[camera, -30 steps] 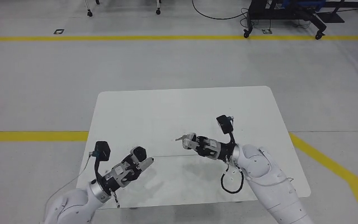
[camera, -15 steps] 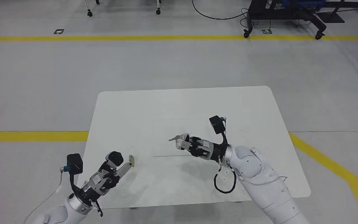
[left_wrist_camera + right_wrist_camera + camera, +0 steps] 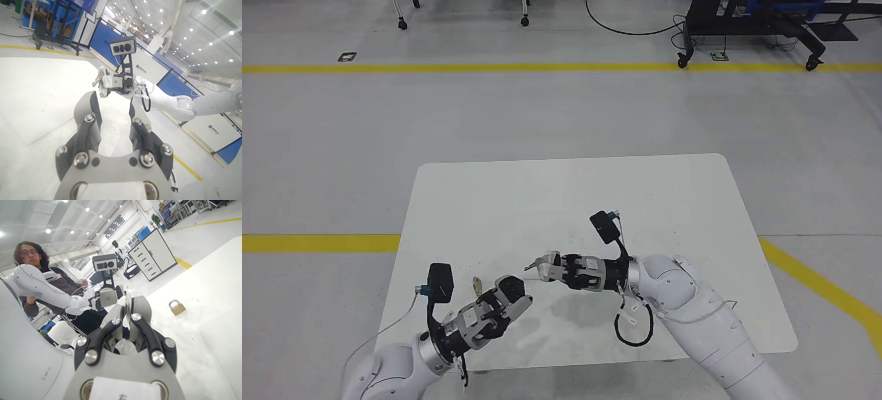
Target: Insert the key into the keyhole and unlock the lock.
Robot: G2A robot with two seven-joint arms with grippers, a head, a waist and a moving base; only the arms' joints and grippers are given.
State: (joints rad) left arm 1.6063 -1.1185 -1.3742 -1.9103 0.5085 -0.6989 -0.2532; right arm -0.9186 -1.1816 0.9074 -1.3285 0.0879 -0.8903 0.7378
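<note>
A small brass padlock (image 3: pixel 476 285) lies on the white table (image 3: pixel 642 190) near its front left; in the right wrist view the padlock (image 3: pixel 177 308) rests with its shackle closed. My right gripper (image 3: pixel 550 266) is shut on a silver key (image 3: pixel 534 265), held above the table and pointing left. In the left wrist view that key (image 3: pixel 96 79) sticks out of the right gripper (image 3: pixel 103 83). My left gripper (image 3: pixel 113 108) is open and holds nothing. It hovers just right of the padlock, facing the key, as the left gripper (image 3: pixel 514 292) in the top view.
The table's front edge runs close under the left arm. The far half of the table top is bare. A blue equipment cart (image 3: pixel 752 25) stands on the floor well beyond the table.
The right gripper has carried the key leftward. The left arm swung back to the left, then came forward to the right again, and the padlock now lies uncovered on the table.
</note>
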